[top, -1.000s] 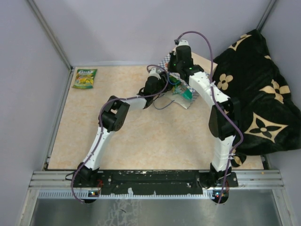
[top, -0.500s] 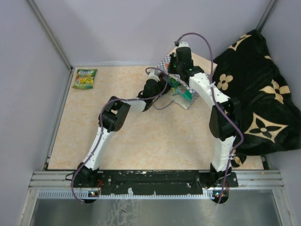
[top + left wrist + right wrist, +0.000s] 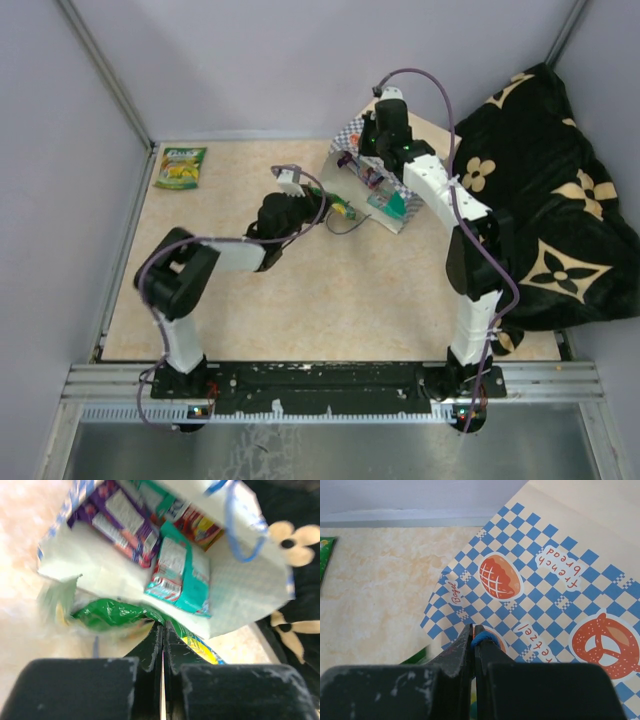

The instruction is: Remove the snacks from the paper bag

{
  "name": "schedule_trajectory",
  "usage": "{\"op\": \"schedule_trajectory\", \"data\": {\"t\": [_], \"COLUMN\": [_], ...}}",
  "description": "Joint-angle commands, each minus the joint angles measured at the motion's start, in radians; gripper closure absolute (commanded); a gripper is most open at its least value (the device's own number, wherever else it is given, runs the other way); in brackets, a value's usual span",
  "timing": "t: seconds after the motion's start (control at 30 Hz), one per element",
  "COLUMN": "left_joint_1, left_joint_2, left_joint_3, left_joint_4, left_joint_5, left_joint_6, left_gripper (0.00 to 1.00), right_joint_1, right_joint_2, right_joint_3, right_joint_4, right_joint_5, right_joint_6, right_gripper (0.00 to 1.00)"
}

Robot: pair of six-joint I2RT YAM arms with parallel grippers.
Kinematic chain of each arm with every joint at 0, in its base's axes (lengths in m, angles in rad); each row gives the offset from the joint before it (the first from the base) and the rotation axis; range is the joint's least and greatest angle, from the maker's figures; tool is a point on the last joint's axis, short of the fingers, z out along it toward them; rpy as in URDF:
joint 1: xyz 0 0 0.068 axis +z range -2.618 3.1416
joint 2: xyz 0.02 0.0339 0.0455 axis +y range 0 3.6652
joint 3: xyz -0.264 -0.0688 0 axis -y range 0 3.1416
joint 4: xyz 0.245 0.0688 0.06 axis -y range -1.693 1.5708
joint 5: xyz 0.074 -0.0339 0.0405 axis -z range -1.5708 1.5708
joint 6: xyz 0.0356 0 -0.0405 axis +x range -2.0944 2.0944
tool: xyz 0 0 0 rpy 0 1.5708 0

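The marbled tan table (image 3: pixel 300 310) fills the top view. A black cloth (image 3: pixel 560 230) with tan flowers is heaped along the table's 3 o'clock edge. The paper bag (image 3: pixel 350 132) lies on its side at about 1 o'clock from the table's centre, just beside the cloth. Its mouth faces 7 o'clock, and its blue-white checkered band with red-orange bread prints faces up.

The right gripper (image 3: pixel 473 634) reaches over the bag's top panel (image 3: pixel 545 580). Its jaws are closed tight and pinch the thin blue cord handle (image 3: pixel 482 639).

The left gripper (image 3: pixel 162 636) sits at about 9 o'clock from the bag's mouth, jaws pressed together on a crumpled green pouch (image 3: pixel 115 615). That pouch is held in the air in front of the bag's mouth and is blurred at its left end.

Inside the open bag (image 3: pixel 240 595), the left wrist view shows a teal pouch (image 3: pixel 182 575) nearest the mouth. A purple pouch (image 3: pixel 120 522) is at its 10 o'clock, and an orange-red pouch (image 3: pixel 200 527) is partly hidden at its 12 o'clock.

One green-yellow pouch (image 3: pixel 180 166) lies flat on the table at 10 o'clock, well apart from the bag and near the far left corner.
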State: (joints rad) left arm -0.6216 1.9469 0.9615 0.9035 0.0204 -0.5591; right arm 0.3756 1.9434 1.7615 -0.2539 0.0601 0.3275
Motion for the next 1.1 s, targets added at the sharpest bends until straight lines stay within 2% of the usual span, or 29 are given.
{"op": "schedule_trajectory", "data": {"t": [0.0, 0.1, 0.2, 0.37, 0.5, 0.6, 0.7, 0.8, 1.0, 1.07], "left_joint_1": [0.002, 0.004, 0.007, 0.027, 0.118, 0.271, 0.404, 0.453, 0.47, 0.463], "left_joint_2": [-0.306, -0.445, -0.533, -0.605, -0.609, -0.586, -0.519, -0.39, 0.064, 0.216], "left_joint_3": [-0.065, -0.002, 0.061, 0.096, 0.089, 0.102, 0.153, 0.261, 0.704, 0.848], "left_joint_4": [-0.043, -0.351, -0.57, -0.74, -0.793, -0.864, -0.911, -0.952, -1.234, -1.306], "left_joint_5": [-0.066, -0.175, -0.366, -0.566, -0.543, -0.364, -0.272, -0.231, -0.121, -0.124], "left_joint_6": [0.176, 0.294, 0.417, 0.589, 0.633, 0.605, 0.619, 0.692, 0.915, 1.007], "left_gripper": [1.0, 1.0, 1.0, 1.0, 1.0, 1.0, 1.0, 1.0, 1.0, 1.0], "right_joint_1": [-0.01, -0.011, -0.01, -0.01, -0.01, -0.01, -0.01, -0.009, -0.009, -0.009], "right_joint_2": [-0.098, -0.106, -0.11, -0.12, -0.11, -0.101, -0.097, -0.093, -0.079, -0.082], "right_joint_3": [0.022, 0.011, 0.005, -0.018, -0.018, -0.009, -0.008, -0.019, -0.027, -0.027], "right_joint_4": [0.047, 0.057, 0.06, 0.071, 0.074, 0.064, 0.06, 0.065, 0.062, 0.054], "right_joint_5": [0.019, 0.006, -0.005, -0.025, -0.047, -0.059, -0.068, -0.075, -0.089, -0.086], "right_joint_6": [-0.008, 0.0, 0.005, 0.01, 0.021, 0.02, 0.018, 0.02, 0.024, 0.019], "right_gripper": [1.0, 1.0, 1.0, 1.0, 1.0, 1.0, 1.0, 1.0, 1.0, 1.0]}}
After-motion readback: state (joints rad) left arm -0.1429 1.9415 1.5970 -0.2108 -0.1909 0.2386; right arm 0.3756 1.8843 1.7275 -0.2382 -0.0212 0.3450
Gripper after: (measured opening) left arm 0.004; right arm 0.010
